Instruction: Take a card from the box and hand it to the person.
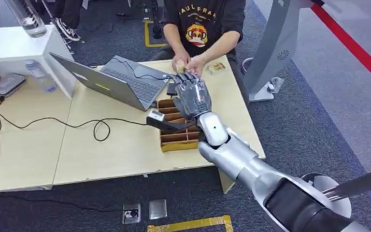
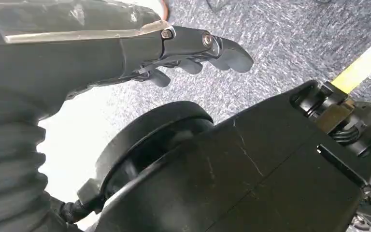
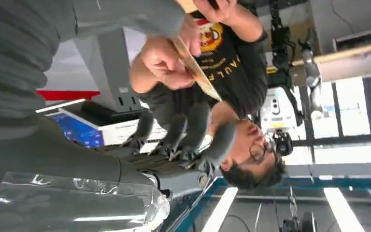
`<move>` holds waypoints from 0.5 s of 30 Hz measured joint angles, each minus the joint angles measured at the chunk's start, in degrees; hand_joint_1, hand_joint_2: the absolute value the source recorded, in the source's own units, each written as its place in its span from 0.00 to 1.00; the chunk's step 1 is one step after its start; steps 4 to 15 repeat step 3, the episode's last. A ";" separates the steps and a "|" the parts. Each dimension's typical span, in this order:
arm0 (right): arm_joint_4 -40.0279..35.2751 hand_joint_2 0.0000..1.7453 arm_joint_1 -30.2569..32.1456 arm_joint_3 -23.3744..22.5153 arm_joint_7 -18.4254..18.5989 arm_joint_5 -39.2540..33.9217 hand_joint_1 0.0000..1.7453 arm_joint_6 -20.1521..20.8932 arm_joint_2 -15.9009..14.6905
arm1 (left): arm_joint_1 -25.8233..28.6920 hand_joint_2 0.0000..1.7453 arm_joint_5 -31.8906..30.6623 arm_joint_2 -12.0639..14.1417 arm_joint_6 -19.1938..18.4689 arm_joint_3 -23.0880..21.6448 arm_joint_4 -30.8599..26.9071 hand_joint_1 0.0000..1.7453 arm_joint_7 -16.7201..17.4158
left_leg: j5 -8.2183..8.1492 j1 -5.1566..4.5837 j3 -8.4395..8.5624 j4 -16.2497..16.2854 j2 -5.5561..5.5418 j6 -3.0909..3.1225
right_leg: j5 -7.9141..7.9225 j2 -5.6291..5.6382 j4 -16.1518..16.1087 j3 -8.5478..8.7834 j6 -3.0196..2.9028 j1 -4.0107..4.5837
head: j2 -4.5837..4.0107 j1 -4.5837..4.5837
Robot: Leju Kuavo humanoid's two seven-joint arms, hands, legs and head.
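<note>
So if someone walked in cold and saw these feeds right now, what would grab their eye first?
First, the right hand stretched over the table's far edge to meet the person's hands, which hold a card in the right wrist view. Next, the cardboard box of slotted compartments just under that arm, beside the open laptop. The left hand hangs idle over grey carpet.

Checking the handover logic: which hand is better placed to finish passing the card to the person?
Right. The right hand is stretched over the brown cardboard box up to the person's hands, which hold the thin tan card. The left hand hangs over carpet.
</note>
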 joint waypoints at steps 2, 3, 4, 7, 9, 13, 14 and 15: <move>-1.12 1.00 0.55 -0.17 -0.17 -0.76 0.00 -0.48 -0.09 | 0.00 1.00 0.13 0.00 -0.02 0.00 0.00 0.00 0.00 | 0.00 0.00 0.01 0.00 0.01 0.00 | 0.00 0.01 0.00 0.00 0.00 0.00 | 0.00 -0.02; -2.23 1.00 1.16 -0.35 -0.31 -1.20 0.00 -0.50 -0.18 | 0.01 1.00 0.33 0.00 -0.02 0.00 0.00 0.00 0.00 | 0.00 0.00 0.01 0.00 0.01 0.00 | 0.00 0.01 0.00 0.00 0.00 0.00 | 0.00 -0.02; -2.23 1.00 1.16 -0.35 -0.31 -1.20 0.00 -0.50 -0.18 | 0.01 1.00 0.33 0.00 -0.02 0.00 0.00 0.00 0.00 | 0.00 0.00 0.01 0.00 0.01 0.00 | 0.00 0.01 0.00 0.00 0.00 0.00 | 0.00 -0.02; -2.23 1.00 1.16 -0.35 -0.31 -1.20 0.00 -0.50 -0.18 | 0.01 1.00 0.33 0.00 -0.02 0.00 0.00 0.00 0.00 | 0.00 0.00 0.01 0.00 0.01 0.00 | 0.00 0.01 0.00 0.00 0.00 0.00 | 0.00 -0.02; -2.23 1.00 1.16 -0.35 -0.31 -1.20 0.00 -0.50 -0.18 | 0.01 1.00 0.33 0.00 -0.02 0.00 0.00 0.00 0.00 | 0.00 0.00 0.01 0.00 0.01 0.00 | 0.00 0.01 0.00 0.00 0.00 0.00 | 0.00 -0.02; -2.23 1.00 1.16 -0.35 -0.31 -1.20 0.00 -0.50 -0.18 | 0.01 1.00 0.33 0.00 -0.02 0.00 0.00 0.00 0.00 | 0.00 0.00 0.01 0.00 0.01 0.00 | 0.00 0.01 0.00 0.00 0.00 0.00 | 0.00 -0.02; -2.23 1.00 1.16 -0.35 -0.31 -1.20 0.00 -0.50 -0.18 | 0.01 1.00 0.33 0.00 -0.02 0.00 0.00 0.00 0.00 | 0.00 0.00 0.01 0.00 0.01 0.00 | 0.00 0.01 0.00 0.00 0.00 0.00 | 0.00 -0.02; -2.23 1.00 1.16 -0.35 -0.31 -1.20 0.00 -0.50 -0.18 | 0.01 1.00 0.33 0.00 -0.02 0.00 0.00 0.00 0.00 | 0.00 0.00 0.01 0.00 0.01 0.00 | 0.00 0.01 0.00 0.00 0.00 0.00 | 0.00 -0.02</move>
